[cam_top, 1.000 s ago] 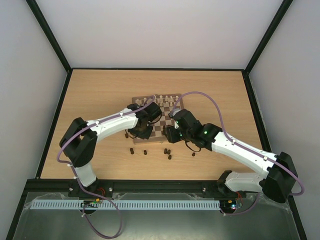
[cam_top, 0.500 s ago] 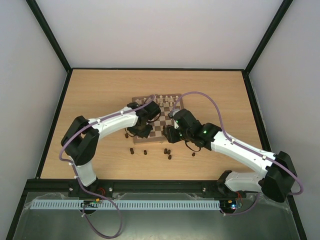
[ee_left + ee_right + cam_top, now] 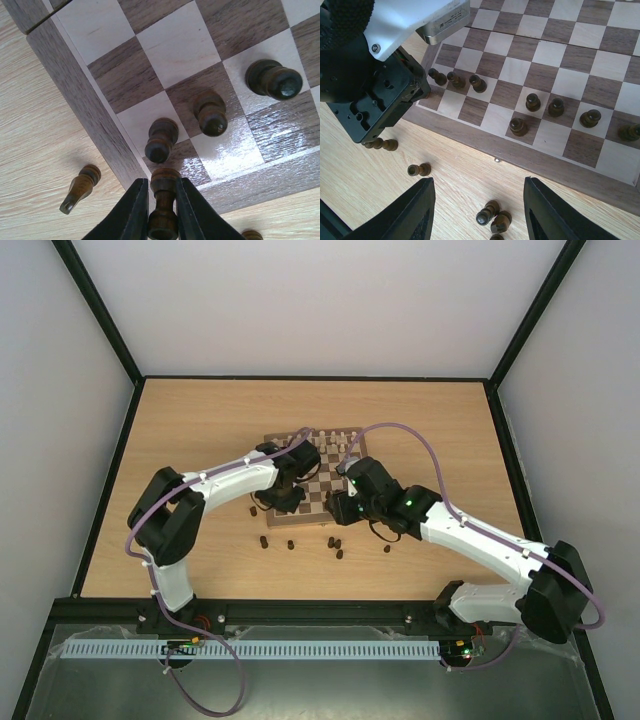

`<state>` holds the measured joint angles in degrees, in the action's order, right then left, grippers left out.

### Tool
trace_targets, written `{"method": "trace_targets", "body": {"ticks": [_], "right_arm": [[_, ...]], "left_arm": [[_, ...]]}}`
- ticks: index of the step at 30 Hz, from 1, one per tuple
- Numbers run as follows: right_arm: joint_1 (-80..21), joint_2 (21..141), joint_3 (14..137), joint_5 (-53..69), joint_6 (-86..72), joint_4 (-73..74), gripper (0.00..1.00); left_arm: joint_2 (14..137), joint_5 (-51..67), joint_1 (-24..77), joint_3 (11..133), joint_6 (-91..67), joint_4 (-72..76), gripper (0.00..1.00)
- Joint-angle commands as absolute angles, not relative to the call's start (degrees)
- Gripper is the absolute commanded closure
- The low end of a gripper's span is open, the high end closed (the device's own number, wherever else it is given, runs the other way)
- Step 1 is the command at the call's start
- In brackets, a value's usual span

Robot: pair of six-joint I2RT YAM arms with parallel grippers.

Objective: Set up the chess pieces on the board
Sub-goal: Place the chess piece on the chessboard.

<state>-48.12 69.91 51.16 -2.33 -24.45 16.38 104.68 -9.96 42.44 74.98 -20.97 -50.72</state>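
Note:
My left gripper [image 3: 161,183] is shut on a dark brown chess piece [image 3: 163,202], its base over the near left corner of the board [image 3: 165,45]. Three dark pieces stand on the squares just beyond, the closest [image 3: 160,140] right ahead of the held one. In the top view the left gripper [image 3: 283,498] hangs over the board's [image 3: 326,483] near left corner. My right gripper [image 3: 477,182] is open and holds nothing. It hovers over the table just off the board's near edge, above a small cluster of standing dark pieces [image 3: 492,216].
Pale cream pieces [image 3: 335,439] line the board's far side. Loose dark pieces stand on the tabletop near the board: one [image 3: 80,186] left of the corner, others [image 3: 263,540] [image 3: 387,548] along the front. The left wrist housing [image 3: 375,95] fills the right wrist view's upper left.
The left arm has shifted slightly, its elbow moving right and its gripper edging toward the board with the piece. The right arm has not moved.

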Motion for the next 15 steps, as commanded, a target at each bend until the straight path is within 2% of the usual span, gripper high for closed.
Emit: {"method": "trace_targets", "body": {"ticks": [1, 10, 15], "right_arm": [[-47.81, 70.49, 50.61, -1.65, -23.73, 16.48, 0.51], [-47.7, 70.58, 50.39, -1.53, -23.73, 16.22, 0.51], [-47.62, 70.66, 50.36, -1.26, -23.73, 16.11, 0.51]], "left_arm": [[105.05, -8.83, 42.14, 76.13, -20.25, -51.27, 0.82], [104.56, -7.9, 42.28, 74.46, -20.47, -50.55, 0.82], [104.35, -7.91, 42.28, 73.97, -20.52, -50.45, 0.78]]}}
